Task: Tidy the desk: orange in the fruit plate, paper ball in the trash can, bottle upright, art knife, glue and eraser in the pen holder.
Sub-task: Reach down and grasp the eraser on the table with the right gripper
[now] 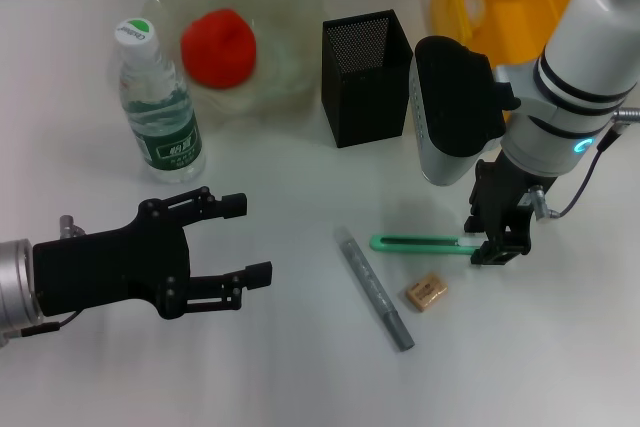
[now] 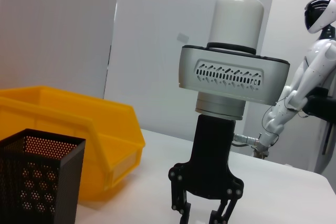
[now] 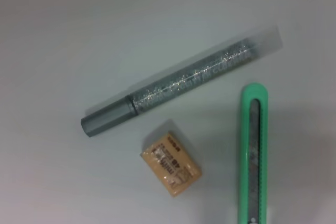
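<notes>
Art knife targeted by right claw; three stationery items not yet in the pen holder.

Nearest, the left claw [image 1: 245, 243] is held spread wide and empty well above the worktop [image 1: 300, 367], likely parked out of the way. The glue [image 1: 377, 290], eraser [image 1: 426, 292] and art knife [image 1: 420, 243] are laid flat close together, none touching. The right claw [image 1: 497, 247] is set down at the knife's end, probably for a pinch; whether it is closed on it cannot be told. Farther back, the pen holder [image 1: 366, 77] is stood open-topped, the bottle [image 1: 158, 102] is upright, and the orange [image 1: 218, 46] is seated in the fruit plate [image 1: 290, 7].
</notes>
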Controlling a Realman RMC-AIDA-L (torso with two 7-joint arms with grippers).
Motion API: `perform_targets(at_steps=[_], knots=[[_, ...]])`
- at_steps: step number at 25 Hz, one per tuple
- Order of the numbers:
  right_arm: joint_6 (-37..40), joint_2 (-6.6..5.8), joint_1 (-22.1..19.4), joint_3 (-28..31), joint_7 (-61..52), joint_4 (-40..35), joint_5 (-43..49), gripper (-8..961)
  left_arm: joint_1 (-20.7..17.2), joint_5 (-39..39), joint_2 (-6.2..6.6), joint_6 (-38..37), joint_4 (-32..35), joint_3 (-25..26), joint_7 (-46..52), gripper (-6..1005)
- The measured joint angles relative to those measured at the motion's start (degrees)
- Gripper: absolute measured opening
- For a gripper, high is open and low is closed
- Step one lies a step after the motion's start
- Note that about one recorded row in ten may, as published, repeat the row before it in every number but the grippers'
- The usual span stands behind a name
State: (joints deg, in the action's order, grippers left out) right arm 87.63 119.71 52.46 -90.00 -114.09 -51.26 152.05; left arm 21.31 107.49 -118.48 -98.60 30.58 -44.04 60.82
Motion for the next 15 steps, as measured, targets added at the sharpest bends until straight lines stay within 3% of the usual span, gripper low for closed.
perform_targets(at_steps=[15], knots=[[0.0,0.0,0.12,0.0,0.01,0.02,-0.07,345,0.19,0.0,-0.06,0.09,0.0,0.25,-1.39,859]])
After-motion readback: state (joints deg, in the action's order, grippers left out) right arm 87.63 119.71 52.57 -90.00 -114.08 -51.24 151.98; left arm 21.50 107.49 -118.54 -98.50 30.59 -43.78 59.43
